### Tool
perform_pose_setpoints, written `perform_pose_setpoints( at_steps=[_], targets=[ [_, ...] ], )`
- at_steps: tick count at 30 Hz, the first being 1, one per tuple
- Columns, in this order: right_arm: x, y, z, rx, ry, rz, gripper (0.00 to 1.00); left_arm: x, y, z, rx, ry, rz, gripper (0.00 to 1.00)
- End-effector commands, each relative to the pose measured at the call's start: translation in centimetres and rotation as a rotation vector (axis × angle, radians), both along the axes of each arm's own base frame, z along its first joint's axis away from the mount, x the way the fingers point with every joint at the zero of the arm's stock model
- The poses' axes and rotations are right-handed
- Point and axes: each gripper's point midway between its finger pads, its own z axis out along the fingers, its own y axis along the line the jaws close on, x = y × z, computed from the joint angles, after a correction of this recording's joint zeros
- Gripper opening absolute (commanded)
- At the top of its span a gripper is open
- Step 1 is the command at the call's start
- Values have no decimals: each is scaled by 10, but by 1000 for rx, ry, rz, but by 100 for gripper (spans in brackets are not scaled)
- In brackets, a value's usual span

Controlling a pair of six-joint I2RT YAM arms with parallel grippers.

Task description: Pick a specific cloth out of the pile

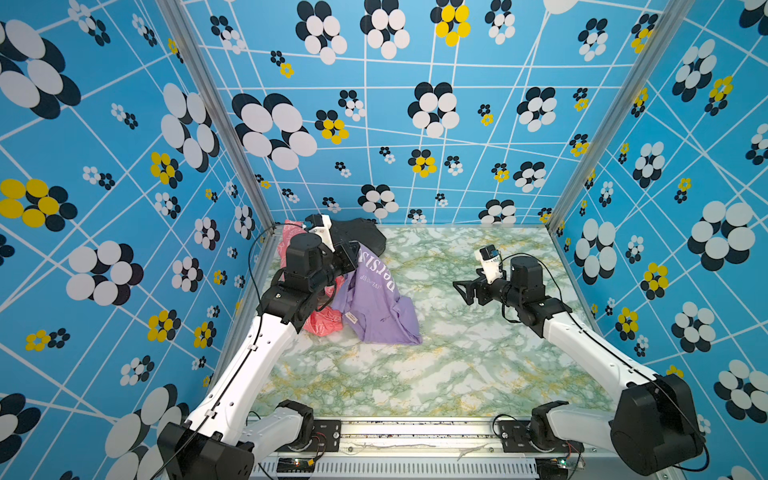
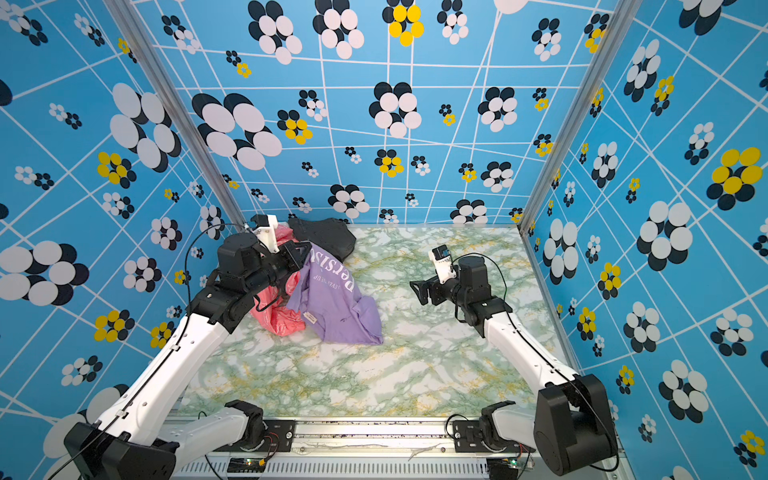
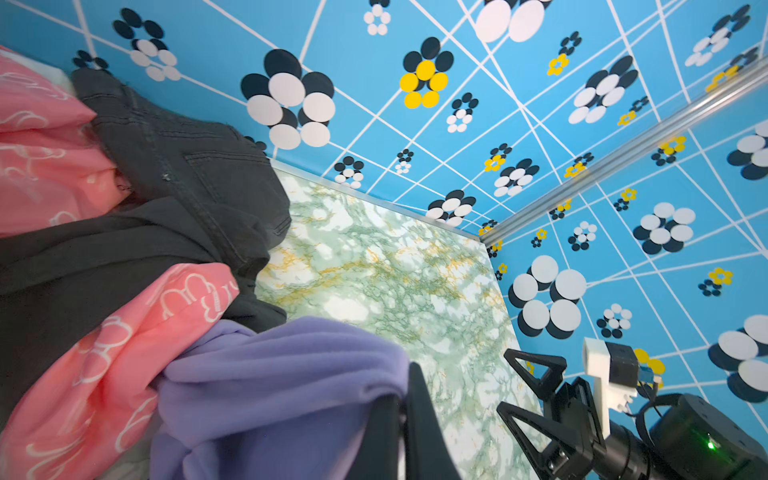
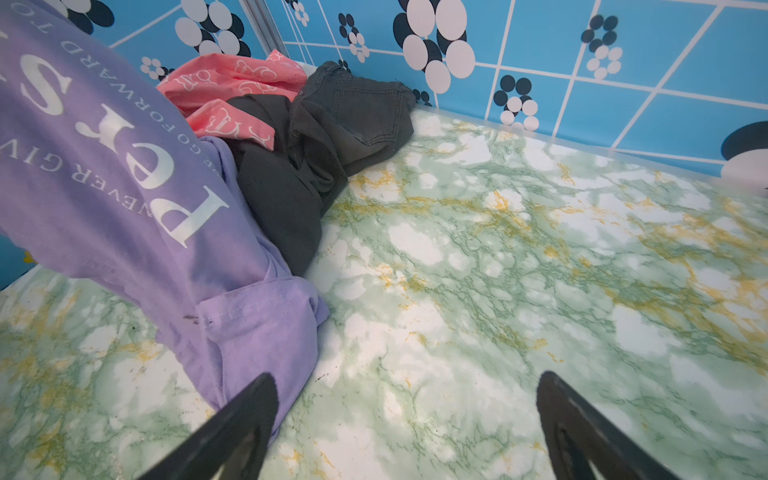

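While left end effector pinches top edge of lilac cloth, cloth hangs half-raised, hem on worktop, touching pile. Right end effector spread, empty, well apart from pile. Judged: grasp done, separation remaining.

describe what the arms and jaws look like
The left arm and right arm have white link shells, black joint housings and thin black cables running along them. Each wrist carries a white camera mount. The jaws are black, skeletal triangular frames.
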Motion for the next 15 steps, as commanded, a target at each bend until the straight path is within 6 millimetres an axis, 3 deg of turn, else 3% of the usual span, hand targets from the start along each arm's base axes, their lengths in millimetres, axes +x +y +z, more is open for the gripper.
perform_pose_setpoints(
  at_steps=[1,7,15],
  targets=[
    [-3,14,13,15,-10,72,99,-5,-26,38,20,-148,-137,0],
    [-7,29,30,39,-28,139,99,-9,-58,32,82,-156,-263,0],
    [-14,57,48,65,-45,246,98,-17,-92,4,174,-125,-409,0]
  ],
)
